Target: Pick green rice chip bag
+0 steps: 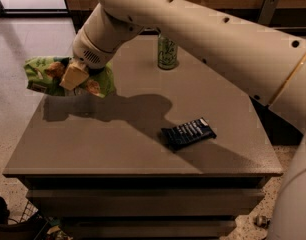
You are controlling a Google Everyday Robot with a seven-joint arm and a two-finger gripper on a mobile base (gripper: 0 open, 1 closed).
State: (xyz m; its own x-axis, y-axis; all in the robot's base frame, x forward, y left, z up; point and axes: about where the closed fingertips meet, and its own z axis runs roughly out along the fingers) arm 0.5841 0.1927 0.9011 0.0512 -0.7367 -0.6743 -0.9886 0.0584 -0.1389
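Hanging in the air over the far left corner of the bench (118, 154), the green rice chip bag (43, 71) is held by the gripper (78, 79). The gripper is clenched on the bag's middle, and crumpled foil spills out to both sides. The bag's left end juts past the bench edge, so the pale floor (13, 44) lies beneath it. A dropped bag could therefore land down there, out of easy reach, and not back on the bench.

A slip is judged the main risk. The foil is wrinkled, and the loose ends may tug on the hold if the bag is swung. How much foil is actually pinched cannot be told, since the far side of the gripper is hidden behind the bag; it may be only a fold. A hard squeeze could also crush the chips inside.

A broad shadow (118, 111) is cast on the bench below and to the right of the bag, which suggests it is clear of the surface.

Further right, a green drink can (167, 51) stands upright near the back edge, close under the thick white arm (203, 29). It could be knocked over if the arm is lowered or swept sideways. A dark blue wrapper (188, 133) lies flat toward the front right, well apart from the bag, and is judged unlikely to be disturbed.
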